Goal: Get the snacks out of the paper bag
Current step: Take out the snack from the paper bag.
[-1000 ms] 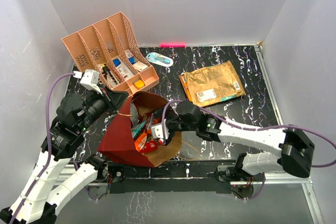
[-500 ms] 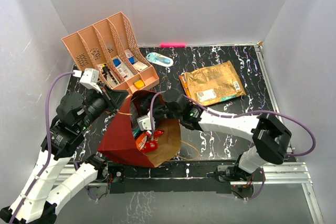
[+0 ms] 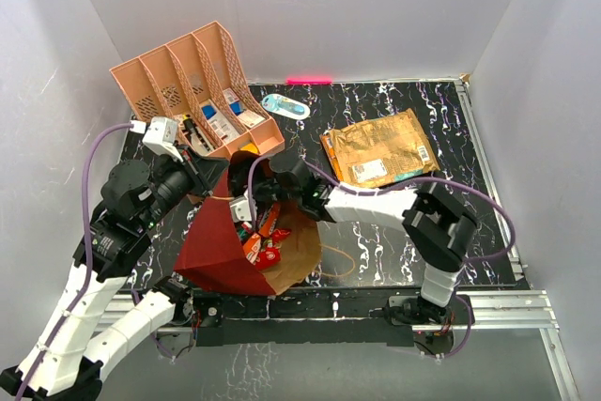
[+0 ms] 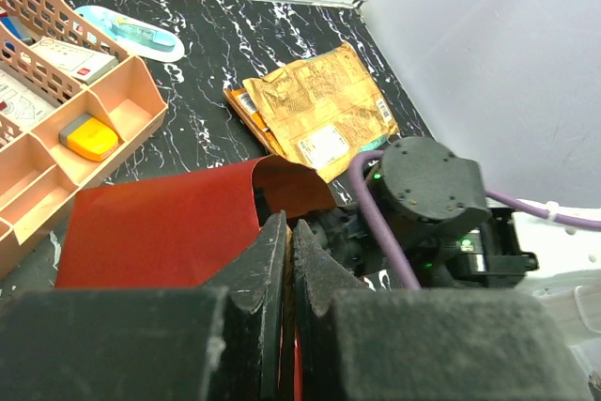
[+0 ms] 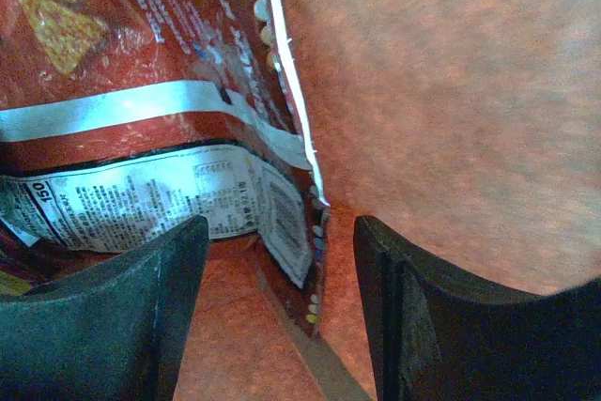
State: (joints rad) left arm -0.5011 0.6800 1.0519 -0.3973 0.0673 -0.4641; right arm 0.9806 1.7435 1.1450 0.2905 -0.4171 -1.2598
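Observation:
The dark-red paper bag (image 3: 214, 243) lies on its side, mouth facing right. My left gripper (image 3: 205, 178) is shut on one of its cord handles, holding it up; in the left wrist view the jaws (image 4: 288, 228) pinch the tan cord. Several snacks (image 3: 260, 239), orange and red, lie inside. My right gripper (image 3: 246, 215) reaches into the mouth. In the right wrist view it (image 5: 280, 232) is open, with the corner of a dark red-brown packet (image 5: 141, 91) between the fingers against the kraft interior (image 5: 451, 91). A gold packet (image 3: 380, 147) lies on the table at the right.
A peach slotted organizer (image 3: 192, 100) with small boxes stands at the back left, right behind the bag. A light-blue oval object (image 3: 285, 106) lies beside it. A tan cord handle (image 3: 340, 262) trails on the black marbled table (image 3: 441, 213). White walls enclose the table.
My right arm has swung left and pushed its gripper deeper into the bag. My left gripper has kept its hold on the cord handle and shifted slightly up.

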